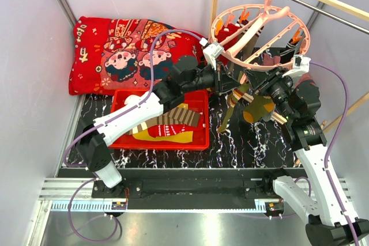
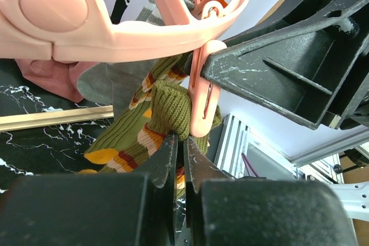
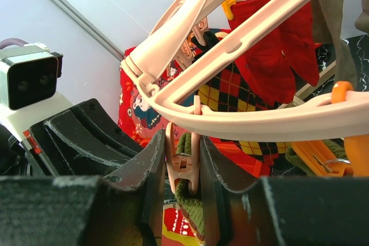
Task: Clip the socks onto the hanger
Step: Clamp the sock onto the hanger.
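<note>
From where I stand, no writing, number or brand can be read. The gold marks around the cartoon figures on the red cushion (image 1: 92,56) are too small to tell whether they are letters.

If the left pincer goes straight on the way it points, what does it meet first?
Shut on the olive striped sock, the left pincer would probably meet the pink clip first, just ahead; depth is hard to judge.
</note>
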### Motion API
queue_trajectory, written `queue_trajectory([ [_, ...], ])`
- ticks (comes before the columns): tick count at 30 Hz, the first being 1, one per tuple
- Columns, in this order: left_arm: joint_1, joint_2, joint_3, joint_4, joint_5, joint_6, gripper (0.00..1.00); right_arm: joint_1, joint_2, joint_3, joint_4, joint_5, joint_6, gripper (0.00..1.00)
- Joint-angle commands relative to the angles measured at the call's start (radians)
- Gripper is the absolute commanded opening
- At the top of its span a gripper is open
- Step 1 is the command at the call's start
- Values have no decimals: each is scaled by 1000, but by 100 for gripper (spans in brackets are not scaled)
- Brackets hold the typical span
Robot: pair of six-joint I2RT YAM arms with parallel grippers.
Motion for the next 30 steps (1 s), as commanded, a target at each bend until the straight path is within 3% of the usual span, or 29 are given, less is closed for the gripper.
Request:
queue_trajectory([
  [1, -5, -60, 51, 50, 14, -9, 0, 1, -3, 7, 60, 12, -12, 23],
  [4, -5, -58, 56, 50, 16, -7, 0, 1, -3, 10, 58, 3, -10, 41],
  [7, -5, -51, 60, 52, 16, -4, 0, 1, -1, 10, 58, -7, -10, 52],
  [13, -2, -37, 50, 49, 7, 0, 4, 1, -23, 9, 56, -26, -22, 66],
  [17, 4, -29, 48, 41, -7, 10, 23, 1, -49, 20, 40, -36, -51, 72],
  [18, 7, -31, 42, 39, -9, 10, 34, 2, -58, 23, 26, -37, -76, 72],
  [20, 19, -43, 31, 39, -18, 7, 42, 1, -93, 30, 12, -28, -111, 75],
  [21, 22, -53, 18, 39, -24, 7, 53, 1, -107, 38, -8, -10, -154, 76],
  [22, 28, -64, 10, 36, -32, 11, 58, 1, -136, 44, -20, 3, -176, 77],
  [25, 42, -121, -27, 6, -81, 48, 72, 2, -191, 73, -72, 52, -271, 80],
  [30, 85, -257, -111, -33, -168, 100, 83, 1, -265, 105, -161, 179, -418, 87],
])
